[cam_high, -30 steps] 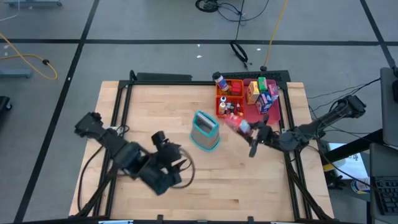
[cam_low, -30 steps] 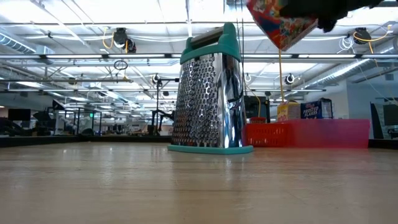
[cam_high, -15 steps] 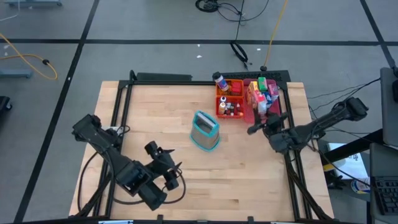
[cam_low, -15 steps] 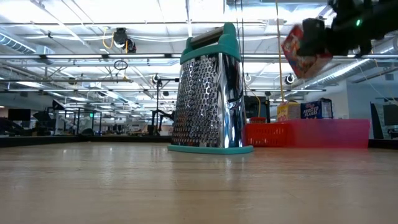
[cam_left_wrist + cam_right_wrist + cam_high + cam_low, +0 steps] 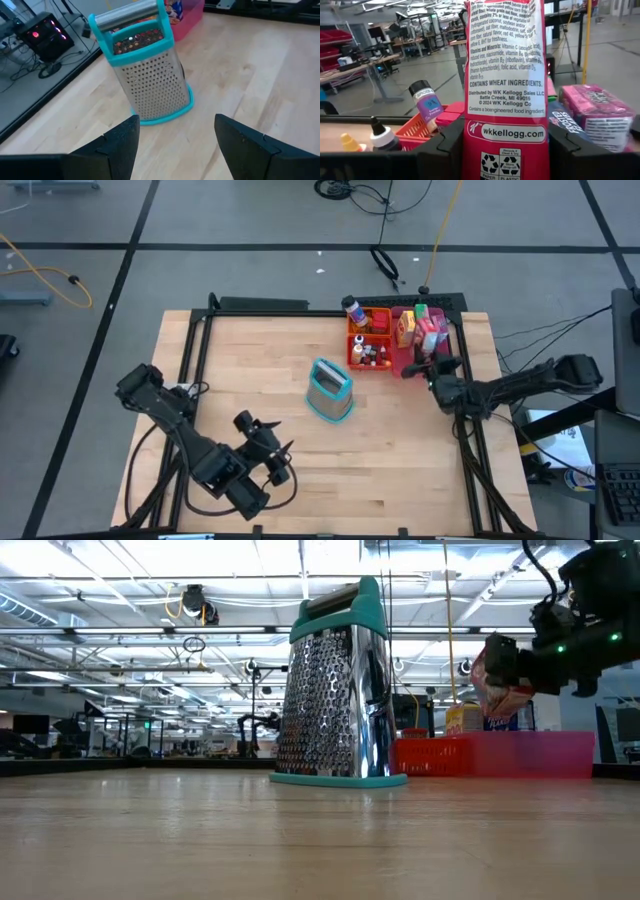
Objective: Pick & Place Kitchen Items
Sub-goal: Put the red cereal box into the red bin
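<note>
The right pincer (image 5: 424, 367) is clamping a small red cereal box (image 5: 506, 95) upright above the pink rectangular tray (image 5: 545, 754). The left pincer (image 5: 175, 145) is gaping wide, facing the teal-framed metal grater (image 5: 145, 67) on the wooden worktop (image 5: 250, 350).

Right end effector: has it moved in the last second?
Yes. In the high view the right end effector, shut on the red box, has gone from beside the grater to over the pink tray.

Two dark, jointed robot arms w/ black cables looped alongside; left gripper (image 5: 268, 442) & right gripper (image 5: 432, 367) have chunky matte-black fingers; green lights glow on right wrist
</note>
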Available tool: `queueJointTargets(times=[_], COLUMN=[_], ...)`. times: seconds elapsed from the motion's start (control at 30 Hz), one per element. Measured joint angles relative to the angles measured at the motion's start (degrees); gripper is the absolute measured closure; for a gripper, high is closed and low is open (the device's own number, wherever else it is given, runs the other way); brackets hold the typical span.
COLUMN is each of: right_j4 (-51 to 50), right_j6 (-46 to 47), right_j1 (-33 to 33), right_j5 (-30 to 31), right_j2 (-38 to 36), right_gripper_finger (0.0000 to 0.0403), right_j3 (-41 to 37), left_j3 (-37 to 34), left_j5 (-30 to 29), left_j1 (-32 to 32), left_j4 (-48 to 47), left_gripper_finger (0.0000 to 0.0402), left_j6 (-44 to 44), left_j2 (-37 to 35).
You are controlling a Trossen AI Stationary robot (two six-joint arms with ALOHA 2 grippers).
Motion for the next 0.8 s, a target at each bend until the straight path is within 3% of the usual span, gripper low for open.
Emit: queueJointTargets(times=[0.17,0.3,0.4,0.8], right_j4=[6.67,9.55,12.55,27.03], right_j6=[-1.56,-4.21,-4.29,-6.83], right_j1=[-6.79,-10.49,-12.48,-14.26], right_j5=[-8.86,-9.63,-13.77,-15.15], right_j2=[2.67,6.7,9.9,21.09], right_gripper_finger=[0.0242,0.0243,0.0244,0.024], right_j3=[-1.22,-0.9,-0.75,-0.74], left_j3=[-1.72,-3.11,-4.2,-6.72], left_j5=[-1.31,-1.51,-1.54,-0.73], left_j1=[0.32,1.15,1.77,2.96], left_j4=[2.15,3.03,4.03,6.61], left_gripper_finger=[0.0146,0.0146,0.0146,0.0146], left_j6=[1.1,0.17,0.24,0.15], left_j2=[0.0,0.0,0.0,-0.04])
